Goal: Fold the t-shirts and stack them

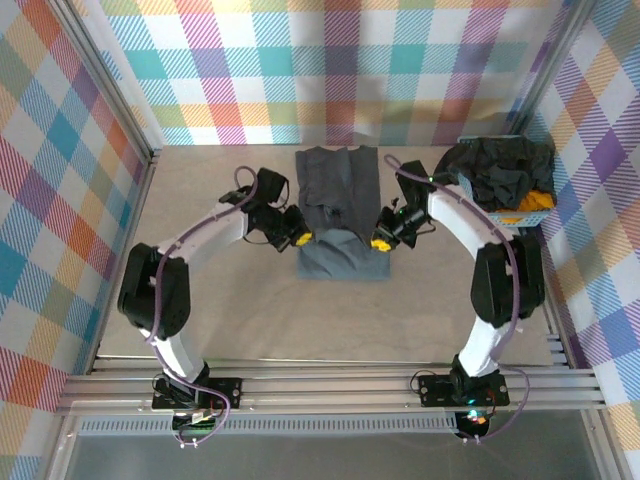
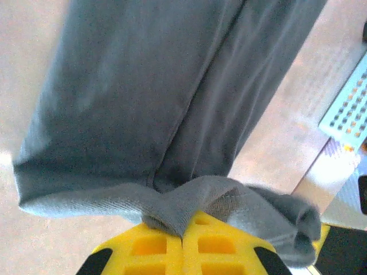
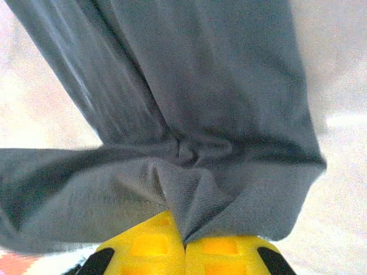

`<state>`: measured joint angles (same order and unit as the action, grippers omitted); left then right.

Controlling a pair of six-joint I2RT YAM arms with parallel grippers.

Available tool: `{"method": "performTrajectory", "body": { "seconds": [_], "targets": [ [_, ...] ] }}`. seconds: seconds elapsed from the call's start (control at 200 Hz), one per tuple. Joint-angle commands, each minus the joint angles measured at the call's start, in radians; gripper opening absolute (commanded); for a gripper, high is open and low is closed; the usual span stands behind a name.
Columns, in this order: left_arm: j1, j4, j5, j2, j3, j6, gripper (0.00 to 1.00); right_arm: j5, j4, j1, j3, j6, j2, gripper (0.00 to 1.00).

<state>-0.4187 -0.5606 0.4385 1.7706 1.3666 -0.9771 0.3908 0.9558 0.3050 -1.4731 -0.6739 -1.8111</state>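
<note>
Spread lengthwise on the table point(image 1: 230, 310), midway between the left and right edges and nearer the far edge: a dark grey t-shirt point(image 1: 338, 215), folded into a long narrow strip. Far end close to the far edge, near end a wider, paler band reaching toward the middle of the table.

Clamped on the left side of the strip, just where it meets the band: the left gripper point(image 1: 300, 238). Seen from the left wrist, the left gripper point(image 2: 182, 243) sits at the bottom, yellow fingers pressed together on a bunched ridge of grey knit. Beyond it, the dark grey t-shirt point(image 2: 160, 86) running away across the table, with one long crease down its middle.

Clamped on the right side, straight across from the other: the right gripper point(image 1: 380, 242). Seen from the right wrist, the right gripper point(image 3: 184, 252) likewise pinches a puckered fold between closed yellow fingers. Above it, the dark grey t-shirt point(image 3: 218, 86) stretching off in slanting folds.

Tucked into the far right corner: a light blue basket point(image 1: 478, 196), heaped with dark t-shirts point(image 1: 505, 165) and an orange-yellow t-shirt point(image 1: 535, 205), well apart from both grippers.
</note>
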Motion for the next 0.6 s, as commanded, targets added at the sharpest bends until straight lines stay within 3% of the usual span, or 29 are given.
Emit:
{"method": "performTrajectory", "body": {
  "seconds": [0.0,0.34,0.385,0.44,0.5,0.595],
  "targets": [
    [0.054,0.000,-0.017,0.104,0.119,0.013,0.00,0.001,0.001,-0.030,-0.130,-0.002,-0.112,0.00],
    [0.120,-0.015,0.024,0.420,0.436,0.051,0.00,0.022,0.062,-0.081,-0.522,0.004,-0.466,0.00],
    [0.121,-0.028,0.027,0.452,0.472,0.061,0.01,0.033,0.065,-0.083,-0.566,0.010,-0.504,0.16],
    [0.123,-0.049,0.011,0.476,0.509,0.080,0.17,0.017,0.095,-0.087,-0.619,0.021,-0.537,0.39],
    [0.124,-0.075,-0.018,0.466,0.522,0.090,0.28,-0.008,0.111,-0.089,-0.657,0.040,-0.541,0.49],
    [0.118,-0.093,-0.069,0.372,0.448,0.092,0.35,-0.053,0.101,-0.090,-0.647,0.066,-0.475,0.56]
  ]
}}
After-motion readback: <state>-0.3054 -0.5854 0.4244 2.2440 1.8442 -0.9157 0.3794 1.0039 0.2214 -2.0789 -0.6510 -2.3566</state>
